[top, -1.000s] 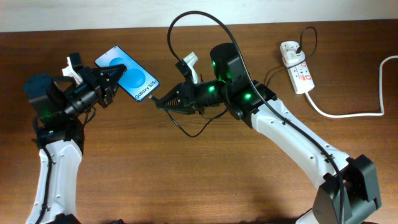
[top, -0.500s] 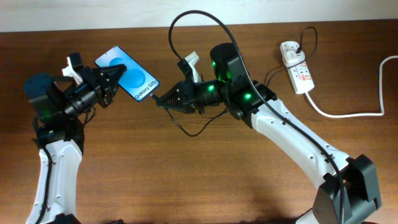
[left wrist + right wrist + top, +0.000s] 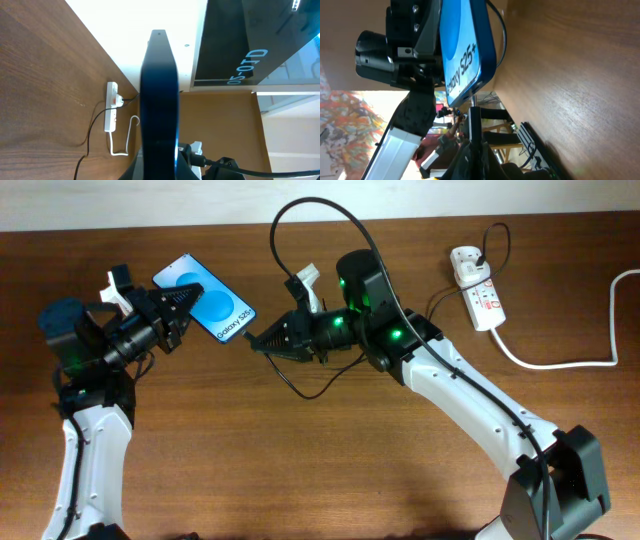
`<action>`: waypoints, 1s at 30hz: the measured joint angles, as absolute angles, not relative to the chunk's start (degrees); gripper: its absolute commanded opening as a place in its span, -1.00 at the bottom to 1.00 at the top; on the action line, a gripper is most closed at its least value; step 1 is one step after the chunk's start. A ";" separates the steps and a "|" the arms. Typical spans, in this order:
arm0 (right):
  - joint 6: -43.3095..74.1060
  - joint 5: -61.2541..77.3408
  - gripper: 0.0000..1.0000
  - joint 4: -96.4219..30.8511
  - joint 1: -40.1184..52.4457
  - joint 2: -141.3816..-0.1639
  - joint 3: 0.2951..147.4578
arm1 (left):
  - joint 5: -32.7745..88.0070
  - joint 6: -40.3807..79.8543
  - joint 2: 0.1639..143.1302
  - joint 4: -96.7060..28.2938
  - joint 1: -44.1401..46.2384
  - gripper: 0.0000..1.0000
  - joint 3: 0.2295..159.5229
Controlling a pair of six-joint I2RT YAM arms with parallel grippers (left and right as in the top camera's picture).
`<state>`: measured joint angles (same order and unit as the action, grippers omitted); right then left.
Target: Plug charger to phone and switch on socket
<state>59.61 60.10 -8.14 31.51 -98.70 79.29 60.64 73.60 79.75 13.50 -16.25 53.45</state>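
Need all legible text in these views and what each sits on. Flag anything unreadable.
"Galaxy S25+": dark lettering on the blue screen of the phone, clearest in the overhead view.
"D-01-0" or similar: pale lettering on the dark glass panel in the left wrist view's background. It is tilted, so the reading is uncertain.
Red markings on the socket: too small to read.

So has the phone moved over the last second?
No. In the overhead view the phone keeps the same spot and tilt relative to the socket, clamped in the left gripper.
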 measured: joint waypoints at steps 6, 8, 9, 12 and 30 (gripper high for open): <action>59.61 61.19 -0.91 -8.14 31.51 -98.70 79.29 | 60.64 73.60 79.75 13.52 -16.25 -1.00 53.45; 59.61 61.19 -0.92 -8.14 31.51 -98.70 79.29 | 60.64 73.60 79.75 13.52 -16.25 -1.00 53.45; 59.64 61.19 -0.91 -8.14 31.51 -98.70 79.29 | 60.64 73.60 79.75 13.50 -16.25 -1.00 53.45; 59.64 61.19 -0.92 -8.14 31.51 -98.70 79.29 | 60.64 73.60 79.75 13.50 -16.25 -1.00 53.45; 59.59 61.32 -0.91 -8.14 31.48 -98.70 79.29 | 60.64 73.60 79.75 13.52 -16.25 -1.00 53.45</action>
<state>59.59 61.32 -8.14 31.48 -98.70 79.29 60.64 73.60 79.75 13.52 -16.25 53.45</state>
